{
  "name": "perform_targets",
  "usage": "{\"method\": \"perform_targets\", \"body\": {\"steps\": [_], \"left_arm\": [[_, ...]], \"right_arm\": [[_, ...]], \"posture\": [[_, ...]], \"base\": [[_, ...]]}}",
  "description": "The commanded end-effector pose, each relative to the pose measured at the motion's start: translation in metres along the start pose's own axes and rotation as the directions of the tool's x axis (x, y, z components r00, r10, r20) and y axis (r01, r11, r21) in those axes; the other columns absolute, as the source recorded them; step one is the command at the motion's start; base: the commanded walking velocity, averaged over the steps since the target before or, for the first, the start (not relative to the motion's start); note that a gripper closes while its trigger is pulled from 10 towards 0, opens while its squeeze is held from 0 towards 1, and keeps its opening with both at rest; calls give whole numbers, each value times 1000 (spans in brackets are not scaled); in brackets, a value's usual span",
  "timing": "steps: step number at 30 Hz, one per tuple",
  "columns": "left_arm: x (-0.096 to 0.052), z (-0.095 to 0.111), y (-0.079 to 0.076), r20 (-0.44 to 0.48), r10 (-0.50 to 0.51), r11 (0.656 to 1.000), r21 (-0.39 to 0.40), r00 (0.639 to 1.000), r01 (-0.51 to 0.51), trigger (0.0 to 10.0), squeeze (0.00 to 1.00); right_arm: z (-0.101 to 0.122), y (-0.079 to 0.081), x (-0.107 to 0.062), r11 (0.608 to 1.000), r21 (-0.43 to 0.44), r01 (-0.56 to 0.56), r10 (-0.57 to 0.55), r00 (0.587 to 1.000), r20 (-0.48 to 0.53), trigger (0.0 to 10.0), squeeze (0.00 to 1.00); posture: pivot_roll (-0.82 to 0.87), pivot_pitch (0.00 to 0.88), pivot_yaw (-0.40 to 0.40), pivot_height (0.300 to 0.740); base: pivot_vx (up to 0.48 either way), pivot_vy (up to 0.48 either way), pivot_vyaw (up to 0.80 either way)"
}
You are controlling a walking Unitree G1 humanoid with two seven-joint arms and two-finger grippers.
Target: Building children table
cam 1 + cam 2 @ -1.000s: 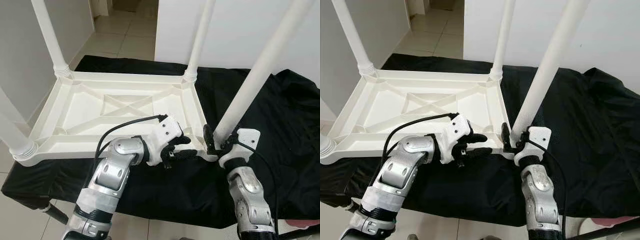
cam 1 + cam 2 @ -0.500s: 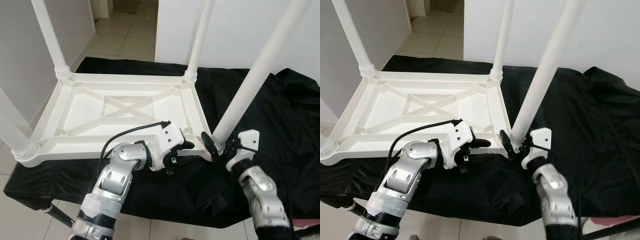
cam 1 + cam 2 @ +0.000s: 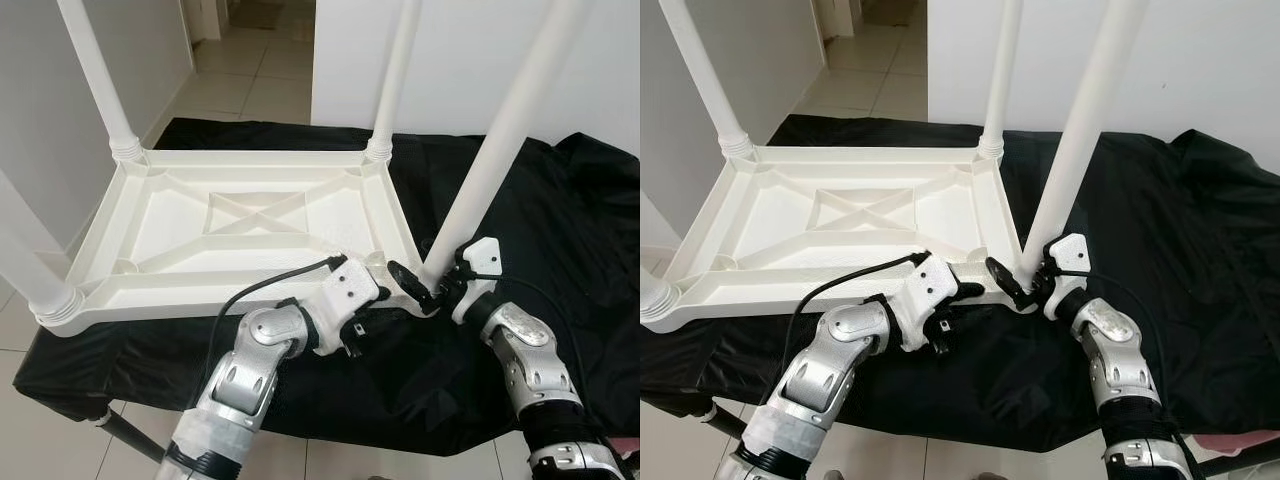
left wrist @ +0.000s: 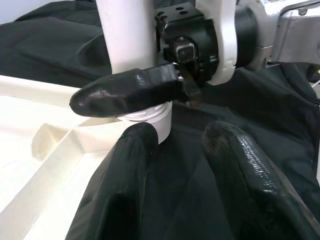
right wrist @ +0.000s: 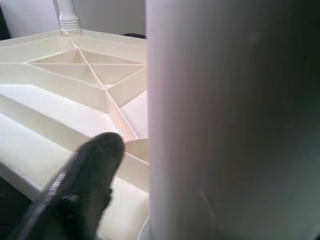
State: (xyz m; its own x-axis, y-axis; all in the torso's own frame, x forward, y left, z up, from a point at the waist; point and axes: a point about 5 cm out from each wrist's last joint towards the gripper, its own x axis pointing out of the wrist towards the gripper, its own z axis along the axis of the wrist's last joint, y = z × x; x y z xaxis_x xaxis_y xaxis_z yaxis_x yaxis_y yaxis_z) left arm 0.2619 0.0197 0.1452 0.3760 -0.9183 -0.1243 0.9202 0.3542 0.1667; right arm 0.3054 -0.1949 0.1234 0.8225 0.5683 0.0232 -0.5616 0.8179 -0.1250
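Note:
A white plastic children's table lies upside down on a black cloth, its legs pointing up. My right gripper is shut on the near right leg just above its socket. One black finger crosses in front of the leg, and the other is hidden behind it. My left gripper is open at the table's near rim, right beside that corner socket. Between its fingers lies only black cloth.
Three other white legs stand up from the remaining corners, such as the far left one and the near left one. The black cloth spreads wide to the right. A tiled floor and white walls lie beyond.
My right gripper has turned at the near right leg, staying on its right side. The left gripper has hardly moved along the near rim.

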Motion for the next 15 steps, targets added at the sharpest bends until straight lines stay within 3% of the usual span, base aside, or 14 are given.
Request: {"method": "perform_targets", "body": {"steps": [1,2,3,10,11,14,15], "left_arm": [[0,0,-2,-6,-8,1000,3,1000,8,10000,0],[0,0,-2,-6,-8,1000,3,1000,8,10000,0],[-1,0,-5,-4,-21,1000,1,1000,21,10000,0],[-5,-1,-10,-10,-55,998,-5,998,55,10000,0],[-5,-1,-10,-11,-57,998,0,998,57,10000,0],[-6,-1,-10,-12,-59,998,5,998,59,10000,0],[-6,-1,-10,-12,-60,998,10,998,61,10000,0]], "right_arm": [[0,-2,3,1000,-8,-13,13,1000,-3,1922,0],[0,-2,3,1000,-8,-13,13,1000,-3,1922,0],[-1,-5,2,1000,-6,-7,7,1000,-4,0,0],[-1,-6,-4,1000,12,24,-24,999,21,0,0],[-1,-6,-5,999,17,37,-37,999,28,8157,0],[-1,-4,-5,998,34,58,-59,997,39,8157,0],[-1,-1,-5,995,58,80,-83,995,50,10000,0]], "posture": [[-78,0,-4,740],[-78,0,-4,740],[-73,0,-8,740],[-73,0,-11,740],[-74,0,-14,740],[-74,0,-19,740],[-72,0,-23,740]], "base": [[0,0,0],[0,0,0],[0,0,0],[0,0,0],[0,0,0],[0,0,0],[0,0,0]]}}
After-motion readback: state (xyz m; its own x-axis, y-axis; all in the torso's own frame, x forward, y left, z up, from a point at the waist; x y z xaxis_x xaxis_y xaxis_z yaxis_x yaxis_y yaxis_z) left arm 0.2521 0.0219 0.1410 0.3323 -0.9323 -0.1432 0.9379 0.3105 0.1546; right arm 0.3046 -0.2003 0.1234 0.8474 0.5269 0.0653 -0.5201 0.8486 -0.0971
